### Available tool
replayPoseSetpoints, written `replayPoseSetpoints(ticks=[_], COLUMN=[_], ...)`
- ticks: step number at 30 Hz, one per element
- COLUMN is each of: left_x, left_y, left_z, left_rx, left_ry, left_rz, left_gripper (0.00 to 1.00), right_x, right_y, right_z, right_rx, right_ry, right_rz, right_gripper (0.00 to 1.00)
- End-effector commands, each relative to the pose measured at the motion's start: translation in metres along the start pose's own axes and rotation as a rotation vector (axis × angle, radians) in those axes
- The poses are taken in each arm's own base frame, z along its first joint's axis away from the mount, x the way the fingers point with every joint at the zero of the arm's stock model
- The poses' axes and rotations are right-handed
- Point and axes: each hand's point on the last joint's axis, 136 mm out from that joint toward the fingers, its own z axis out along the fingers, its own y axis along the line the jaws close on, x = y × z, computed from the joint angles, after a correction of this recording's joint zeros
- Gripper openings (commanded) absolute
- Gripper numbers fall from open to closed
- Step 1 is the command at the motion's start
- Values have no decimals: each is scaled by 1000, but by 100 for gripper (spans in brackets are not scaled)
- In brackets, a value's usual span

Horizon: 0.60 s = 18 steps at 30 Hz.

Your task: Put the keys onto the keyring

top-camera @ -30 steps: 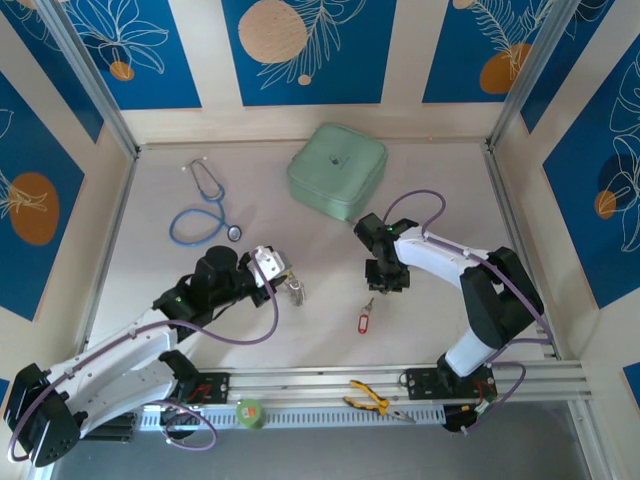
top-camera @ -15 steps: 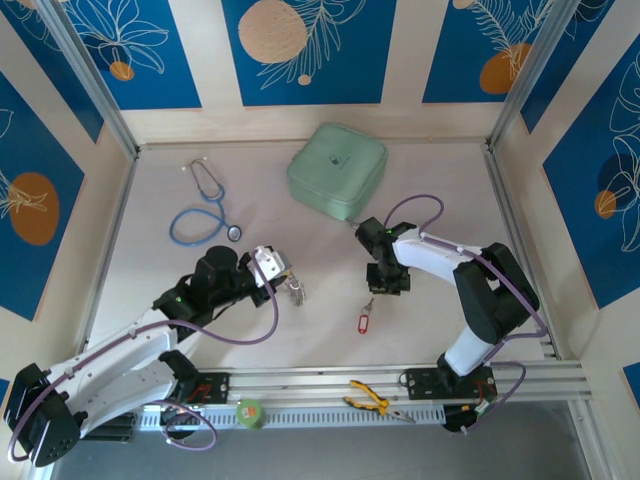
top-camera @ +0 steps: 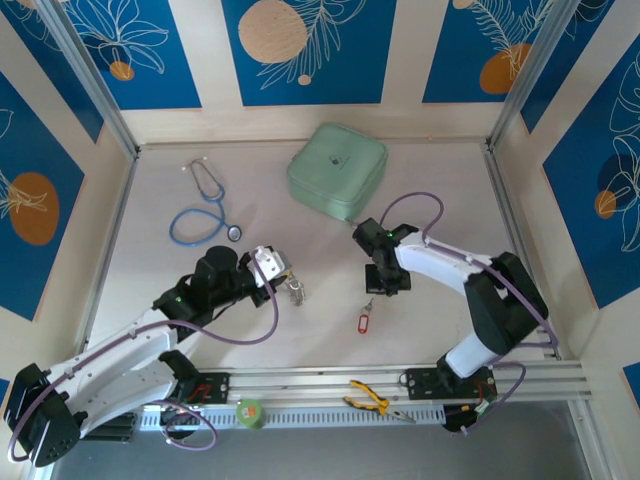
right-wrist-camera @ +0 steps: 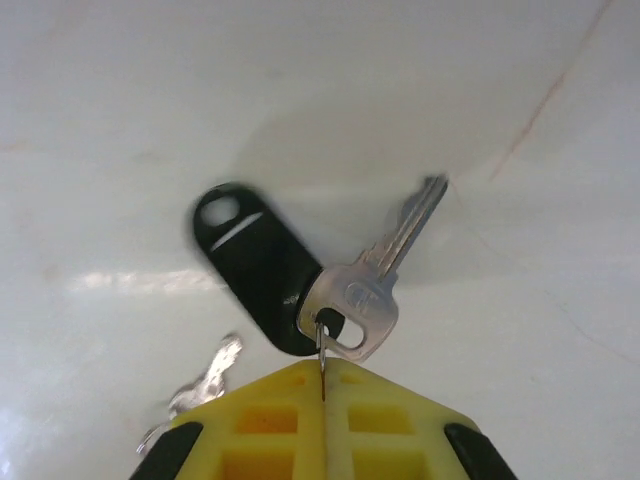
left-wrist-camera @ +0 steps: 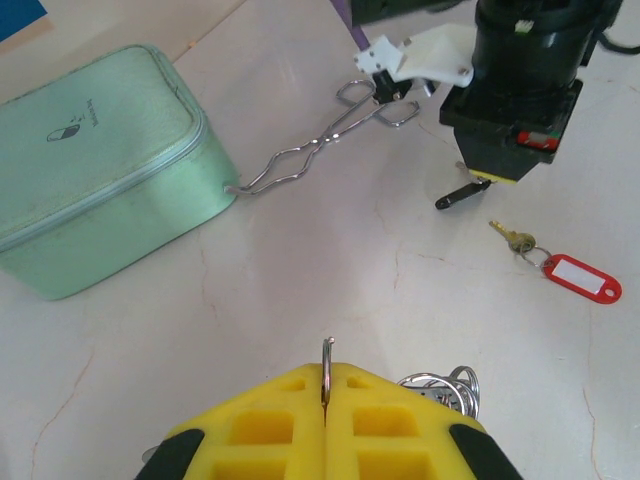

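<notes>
Pale table [right-wrist-camera: 300,80], key [right-wrist-camera: 365,300] pinched between right fingers [right-wrist-camera: 260,425]

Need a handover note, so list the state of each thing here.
Left claw: shut on thin silvery wire keyring.
Right claw: shut on the split ring of the silver key with black oblong tag.
Small key with red plastic tag: lying loose on the table.
Mint-green zipped fabric case: closed.
</notes>
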Motion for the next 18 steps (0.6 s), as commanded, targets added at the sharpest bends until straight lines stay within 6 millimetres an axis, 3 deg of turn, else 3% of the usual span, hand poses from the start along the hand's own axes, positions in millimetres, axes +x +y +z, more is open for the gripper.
replayPoseSetpoints(ticks=[1,5,8,13,18], left_x=[-16,-17,-17,-15,-14], left_y=[-2,-1,0,-4,-19], left_z=[-5,-3,-3,-2,-1], left_rx=[16,7,6,26,95], left_ry=[-44,-44,-46,-50,-100], left_rz=[26,15,8,-12,11], left_gripper=[0,0,0,0,0], right_x=[-24,-38,-34,6,39], right_y=[22,51,74,107,115], right_z=[-44,-81,-110,-153,-165], right_rx=[-86,-257,-407,-675,-832], right_ry=[-227,-465,-628,-854,-836], right_rz=[-176,-373,-589,-975,-1189], right_gripper=[0,0,0,0,0])
